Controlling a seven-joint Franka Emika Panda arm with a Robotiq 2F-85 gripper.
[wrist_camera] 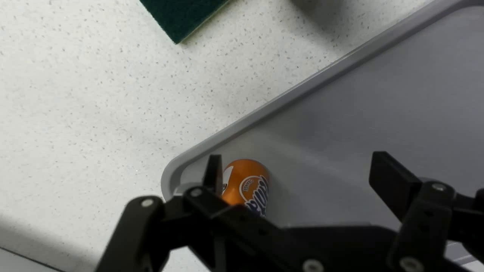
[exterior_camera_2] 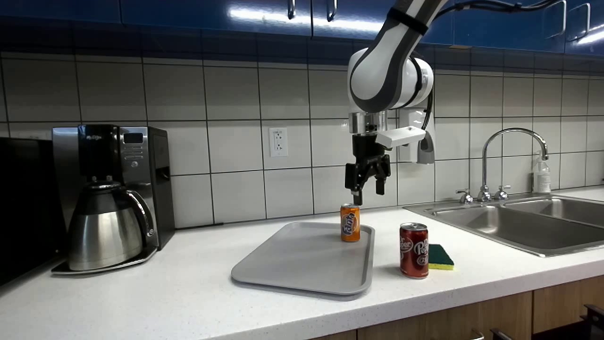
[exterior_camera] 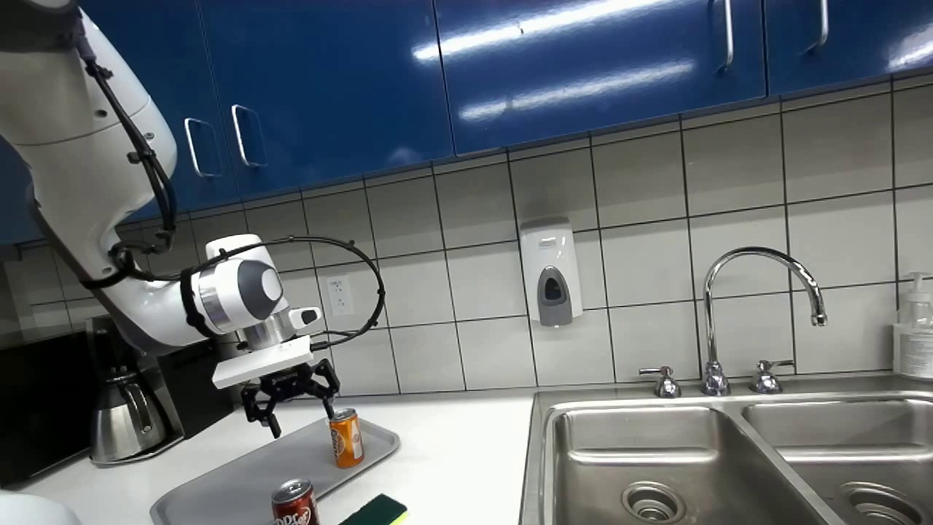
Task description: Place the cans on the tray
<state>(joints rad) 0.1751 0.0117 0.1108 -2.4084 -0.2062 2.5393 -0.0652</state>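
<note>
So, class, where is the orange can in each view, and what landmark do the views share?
In an exterior view: orange can low, left of centre.
In an exterior view: orange can below centre, slightly right.
In the wrist view: orange can below centre, partly behind the gripper.
Shared landmark: the grey tray, beneath the orange can throughout.

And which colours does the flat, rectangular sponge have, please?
The sponge is dark green above, yellow below, clearest in an exterior view.

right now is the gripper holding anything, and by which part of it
Nothing is held: the gripper is open, the orange can stands on the tray, and the dark red can on the counter.
</note>
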